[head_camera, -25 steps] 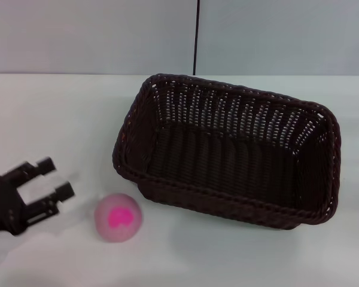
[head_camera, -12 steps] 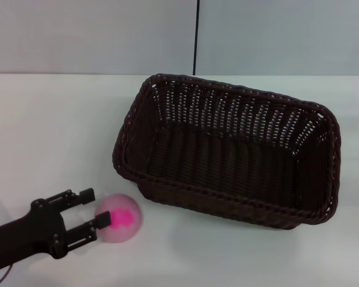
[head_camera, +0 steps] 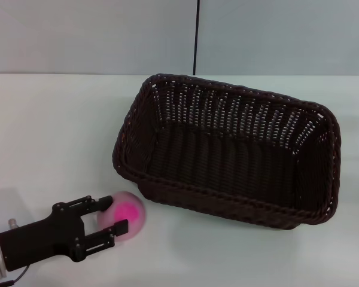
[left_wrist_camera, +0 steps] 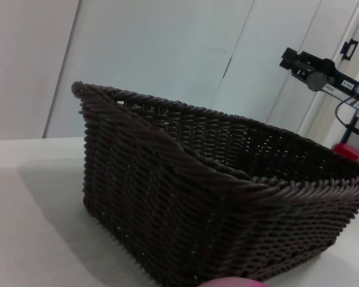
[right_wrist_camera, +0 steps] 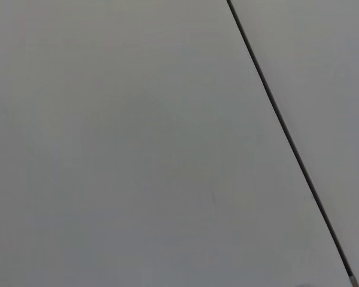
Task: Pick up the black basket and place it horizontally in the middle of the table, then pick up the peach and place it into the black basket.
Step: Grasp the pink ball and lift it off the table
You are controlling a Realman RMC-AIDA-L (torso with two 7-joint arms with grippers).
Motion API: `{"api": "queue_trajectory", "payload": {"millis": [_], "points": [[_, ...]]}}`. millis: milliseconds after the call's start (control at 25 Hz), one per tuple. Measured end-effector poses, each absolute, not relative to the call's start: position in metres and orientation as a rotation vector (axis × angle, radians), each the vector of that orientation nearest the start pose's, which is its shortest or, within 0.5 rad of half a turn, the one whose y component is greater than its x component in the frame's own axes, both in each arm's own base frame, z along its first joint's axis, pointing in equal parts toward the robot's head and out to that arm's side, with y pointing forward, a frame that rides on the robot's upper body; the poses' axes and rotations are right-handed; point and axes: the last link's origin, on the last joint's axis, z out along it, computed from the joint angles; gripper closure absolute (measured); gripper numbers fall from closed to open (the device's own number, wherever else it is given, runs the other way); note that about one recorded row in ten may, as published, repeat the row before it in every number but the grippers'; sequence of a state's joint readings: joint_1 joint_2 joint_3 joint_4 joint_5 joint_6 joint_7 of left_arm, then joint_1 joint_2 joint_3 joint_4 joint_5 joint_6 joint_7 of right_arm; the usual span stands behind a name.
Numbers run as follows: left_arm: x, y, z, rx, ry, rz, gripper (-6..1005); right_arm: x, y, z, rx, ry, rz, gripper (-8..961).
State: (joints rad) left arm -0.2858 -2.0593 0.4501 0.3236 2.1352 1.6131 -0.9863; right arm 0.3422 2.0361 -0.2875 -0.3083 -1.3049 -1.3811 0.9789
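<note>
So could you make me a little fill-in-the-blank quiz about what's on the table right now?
1. The black basket holds ____ inside it.
2. The left gripper has one finger on each side of the ____.
3. The peach rests on the table, ____ the basket.
4. The wall behind the table has a thin ____ vertical line.

Missing words: nothing; peach; outside; black

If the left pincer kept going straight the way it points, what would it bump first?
The peach: the left pincer already has a finger on each side of it. Beyond it, probably the black basket.
</note>
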Motion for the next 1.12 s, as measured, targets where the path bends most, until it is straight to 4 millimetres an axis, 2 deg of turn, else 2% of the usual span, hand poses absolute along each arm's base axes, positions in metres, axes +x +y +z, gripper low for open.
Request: {"api": "queue_trajectory", "payload": {"millis": [400,520,720,880,1000,1120], "points": [[-0.343,0.217,-0.033,-2.566,-0.766,-0.806,426,0.371,0.300,0.081,-1.533,0.759,1.053,545],[-0.341,0.219,-0.034,-2.568,-0.757,-0.814,650,0.372,0.299,0.080,-1.532,0.759,1.051,545],[-0.339,0.218,-0.033,-2.575,-0.746,-0.833,772,0.372,0.299,0.080,-1.531,0.759,1.051,545],[-0.332,0.213,-0.016,-2.617,-0.691,-0.937,841,0.371,0.299,0.080,-1.531,0.758,1.052,545],[-0.326,0.207,0.017,-2.634,-0.664,-1.091,863,0.371,0.299,0.081,-1.528,0.758,1.053,545],[-0.321,0.212,0.027,-2.597,-0.673,-1.165,874,0.371,0.300,0.081,-1.530,0.757,1.053,545]]}}
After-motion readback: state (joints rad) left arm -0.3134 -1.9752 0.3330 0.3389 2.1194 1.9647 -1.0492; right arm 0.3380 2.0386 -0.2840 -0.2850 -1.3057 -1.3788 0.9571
